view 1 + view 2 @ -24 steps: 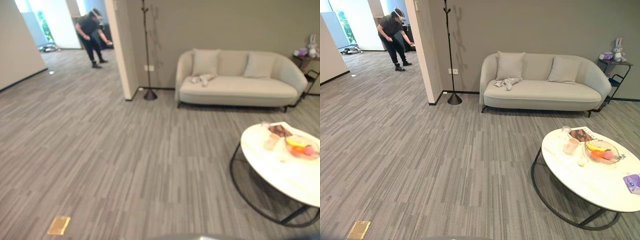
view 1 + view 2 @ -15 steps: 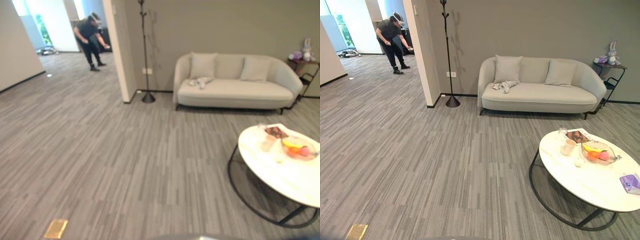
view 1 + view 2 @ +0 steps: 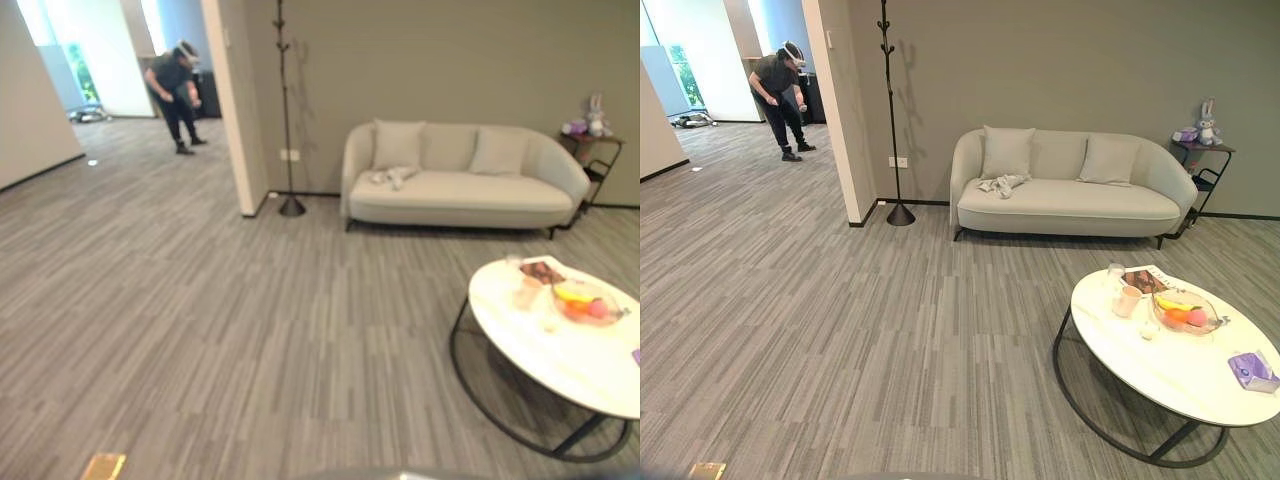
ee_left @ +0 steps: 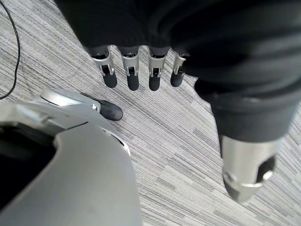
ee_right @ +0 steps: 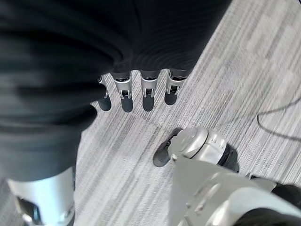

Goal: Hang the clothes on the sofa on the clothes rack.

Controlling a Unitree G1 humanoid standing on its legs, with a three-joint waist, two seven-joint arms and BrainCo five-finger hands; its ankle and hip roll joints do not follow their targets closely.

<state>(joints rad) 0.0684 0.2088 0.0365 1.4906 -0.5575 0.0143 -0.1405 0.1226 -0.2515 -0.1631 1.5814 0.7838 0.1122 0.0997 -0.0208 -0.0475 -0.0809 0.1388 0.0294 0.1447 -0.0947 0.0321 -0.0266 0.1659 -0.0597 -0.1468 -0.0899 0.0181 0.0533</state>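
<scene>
Both hands, left hand [image 4: 141, 70] and right hand [image 5: 136, 89], hung relaxed and empty. Clothes [image 3: 1001, 183] lay on the sofa [image 3: 1070, 205] (rack [image 3: 887, 110] just beside it); approaching squarely seemed wise.

The person [image 3: 780, 97] in the far doorway has drawn in an outstretched arm since earlier.

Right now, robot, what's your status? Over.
Left hand and right hand open, empty. Clothes on the sofa, far across the floor. Clothes rack beside it. Round table off right; path open.
</scene>
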